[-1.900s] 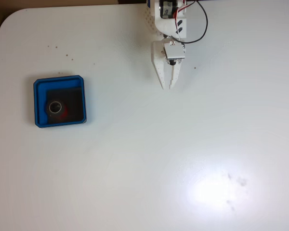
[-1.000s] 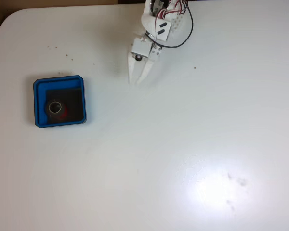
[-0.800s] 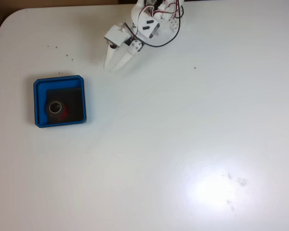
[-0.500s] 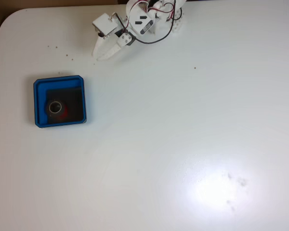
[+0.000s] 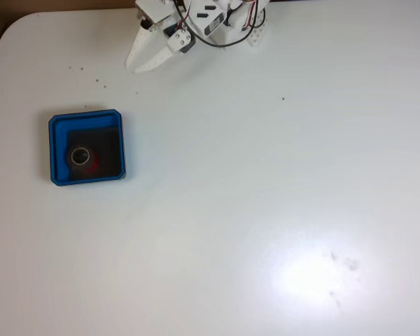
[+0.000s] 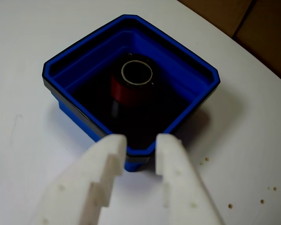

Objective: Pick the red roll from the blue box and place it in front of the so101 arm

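Fixed top-down; wrist close, tray-facing

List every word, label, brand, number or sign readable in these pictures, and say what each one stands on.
None can be read.
The blue box and the red roll carry no print in the wrist view.
The gripper fingers are plain white.
The so101 arm bears small dark marks in the fixed view, too small to read.

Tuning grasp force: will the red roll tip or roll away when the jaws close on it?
The red roll stands on end in the blue box, so it probably won't roll unless knocked over. It looks stiff and light; its smooth side may slip. The box walls would likely stop it.
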Robot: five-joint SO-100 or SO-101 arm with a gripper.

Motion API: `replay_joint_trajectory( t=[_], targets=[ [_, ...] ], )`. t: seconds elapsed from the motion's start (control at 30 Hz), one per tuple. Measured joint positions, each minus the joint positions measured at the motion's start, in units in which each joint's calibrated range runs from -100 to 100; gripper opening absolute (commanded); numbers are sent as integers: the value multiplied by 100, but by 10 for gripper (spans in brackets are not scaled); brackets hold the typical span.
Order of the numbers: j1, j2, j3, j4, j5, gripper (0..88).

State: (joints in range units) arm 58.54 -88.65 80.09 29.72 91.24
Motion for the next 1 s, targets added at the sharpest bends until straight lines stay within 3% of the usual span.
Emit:
replay_joint_trajectory(
  t=[0.87, 1.0],
  targets=[
    [10, 7189, -5812, 16, 17, 7],
    [178, 7900, -6404, 575, 0, 7]
  ],
)
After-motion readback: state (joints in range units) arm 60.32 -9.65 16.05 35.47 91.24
